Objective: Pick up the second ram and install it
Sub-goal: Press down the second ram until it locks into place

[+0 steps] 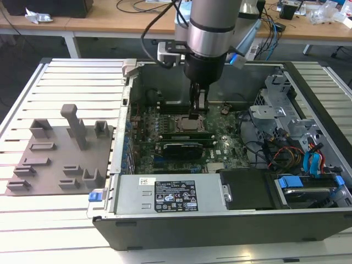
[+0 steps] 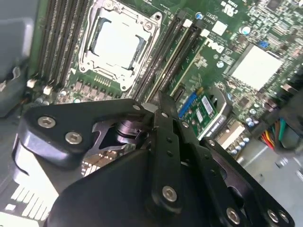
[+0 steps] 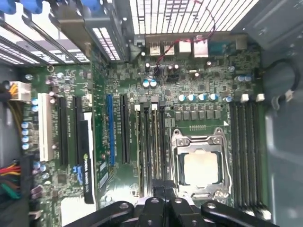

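The fingers (image 2: 165, 124) of the gripper (image 2: 163, 101) look pressed together, nothing pinched between them; the second ram (image 3: 155, 142) seems to stand edge-on in a motherboard (image 3: 199, 75) slot beside the CPU socket (image 3: 201, 165), under the tips; I judge that a straight, even downward push would seat it best.
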`<state>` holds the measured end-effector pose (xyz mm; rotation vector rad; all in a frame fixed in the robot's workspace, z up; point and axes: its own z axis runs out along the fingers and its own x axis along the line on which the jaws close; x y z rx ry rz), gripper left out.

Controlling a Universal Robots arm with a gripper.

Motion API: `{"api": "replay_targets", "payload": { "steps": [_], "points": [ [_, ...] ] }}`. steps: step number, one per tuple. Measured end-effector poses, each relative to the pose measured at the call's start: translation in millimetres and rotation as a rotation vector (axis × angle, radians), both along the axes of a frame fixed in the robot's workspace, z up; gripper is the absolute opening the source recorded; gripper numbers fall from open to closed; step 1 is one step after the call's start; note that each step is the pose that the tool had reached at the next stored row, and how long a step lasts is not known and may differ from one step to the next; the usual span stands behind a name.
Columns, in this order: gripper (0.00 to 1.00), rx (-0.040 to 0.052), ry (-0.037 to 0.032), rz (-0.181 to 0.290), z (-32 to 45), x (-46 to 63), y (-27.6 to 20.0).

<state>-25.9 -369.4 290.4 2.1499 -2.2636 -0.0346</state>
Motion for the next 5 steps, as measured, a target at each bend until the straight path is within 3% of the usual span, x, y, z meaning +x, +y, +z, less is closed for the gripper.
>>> {"api": "replay_targets", "payload": {
  "steps": [5],
  "points": [
    [0.1,0.0005,0.0001,0.0,0.4,0.0,0.0]
  ]
}}
